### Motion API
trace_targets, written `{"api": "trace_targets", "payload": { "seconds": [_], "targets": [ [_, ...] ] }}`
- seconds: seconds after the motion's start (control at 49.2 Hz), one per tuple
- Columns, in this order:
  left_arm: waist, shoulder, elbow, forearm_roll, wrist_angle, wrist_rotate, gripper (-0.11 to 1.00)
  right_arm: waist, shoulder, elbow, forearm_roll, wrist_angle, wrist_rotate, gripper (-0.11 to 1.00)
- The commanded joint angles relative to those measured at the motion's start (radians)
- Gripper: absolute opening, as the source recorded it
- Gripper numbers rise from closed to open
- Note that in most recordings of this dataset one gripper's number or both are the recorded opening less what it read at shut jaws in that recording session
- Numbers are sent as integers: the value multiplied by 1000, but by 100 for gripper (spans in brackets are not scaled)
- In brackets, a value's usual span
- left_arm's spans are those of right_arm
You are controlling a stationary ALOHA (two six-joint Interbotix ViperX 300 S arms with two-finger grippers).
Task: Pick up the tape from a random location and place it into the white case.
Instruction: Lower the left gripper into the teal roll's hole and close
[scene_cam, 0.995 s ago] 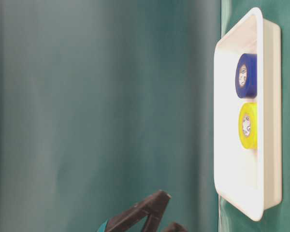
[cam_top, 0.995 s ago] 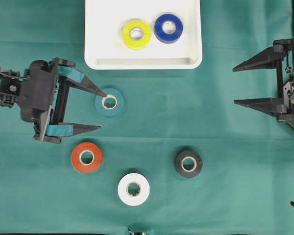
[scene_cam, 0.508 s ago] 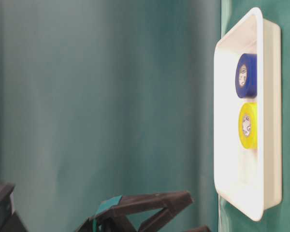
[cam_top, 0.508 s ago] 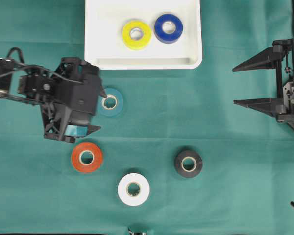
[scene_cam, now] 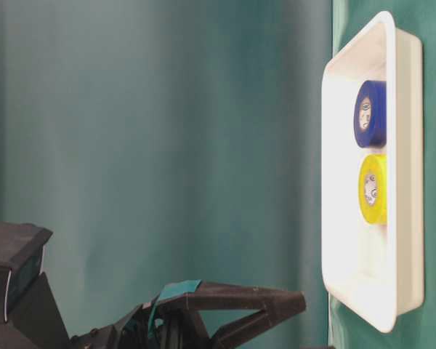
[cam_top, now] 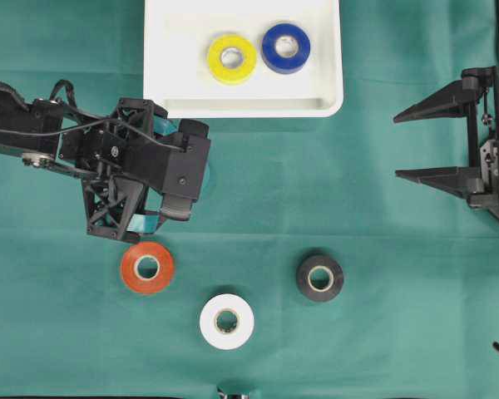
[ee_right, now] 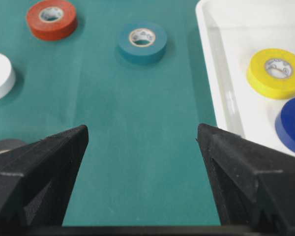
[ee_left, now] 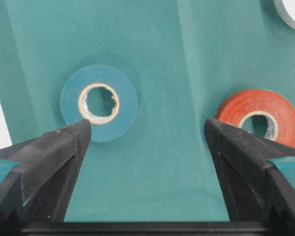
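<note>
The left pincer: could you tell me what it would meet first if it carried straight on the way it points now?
Probably the teal tape roll or the green cloth beside it. The left pincer points down, open, the roll nearer one finger than centred. Depth is unclear.

light: even, bright | shadows: soft, faint | glare: mild on white case (cam_top: 243, 106) | focus: mostly sharp

Your left gripper (ee_left: 147, 135) pointed down over the teal tape (ee_left: 99, 102), jaws spread wide. Your right gripper (cam_top: 399, 145) sat level, well right of it, also open-jawed.
</note>
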Motion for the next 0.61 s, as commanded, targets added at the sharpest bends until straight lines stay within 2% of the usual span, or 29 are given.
{"api": "trace_targets", "payload": {
  "seconds": [0.0, 0.284, 0.589],
  "targets": [
    [3, -9, -23, 3, -3, -2, 96, -2, 8, -9, -3, -5, -2, 87],
    [3, -9, -12, 3, -23, -2, 96, -2, 8, -9, -3, -6, -2, 87],
    [3, 17, 52, 3, -126, -2, 96, -2, 11, -9, -3, -5, -2, 87]
  ]
}}
